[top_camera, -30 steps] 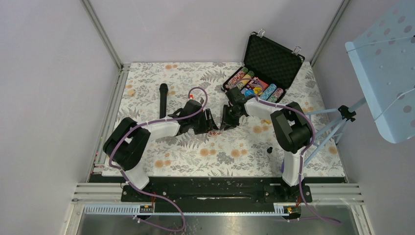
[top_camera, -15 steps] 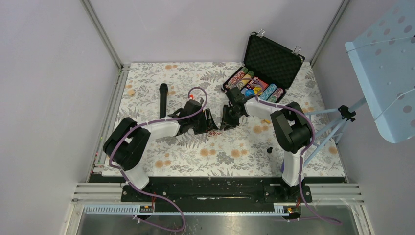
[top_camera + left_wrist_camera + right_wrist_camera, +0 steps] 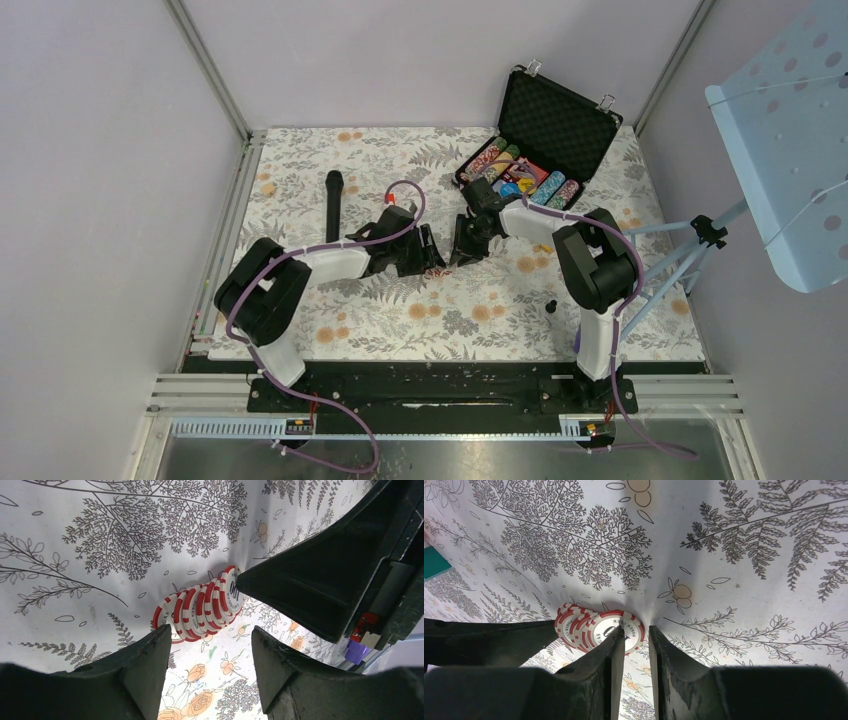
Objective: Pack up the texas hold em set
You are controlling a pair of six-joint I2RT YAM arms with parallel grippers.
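Observation:
The black briefcase (image 3: 556,128) stands open at the back right, its lid up, with striped poker chips (image 3: 520,175) in the tray. A short row of red-and-white chips (image 3: 200,610) lies tipped on the floral cloth between the two grippers. My left gripper (image 3: 211,630) is open, its fingertips just short of the row's near end. My right gripper (image 3: 636,629) stands with jaws a narrow gap apart and nothing between them; its left finger (image 3: 609,655) rests against the face of the end chip (image 3: 616,630).
A black microphone (image 3: 333,200) lies behind the left arm. A teal block (image 3: 434,562) shows at the edge of the right wrist view. A small black object (image 3: 550,305) sits by the right arm's base. A tripod (image 3: 700,240) and blue perforated panel (image 3: 790,150) stand at the right.
The left arm has shifted slightly to the right. The chip row, the right arm and both grippers' openings look the same.

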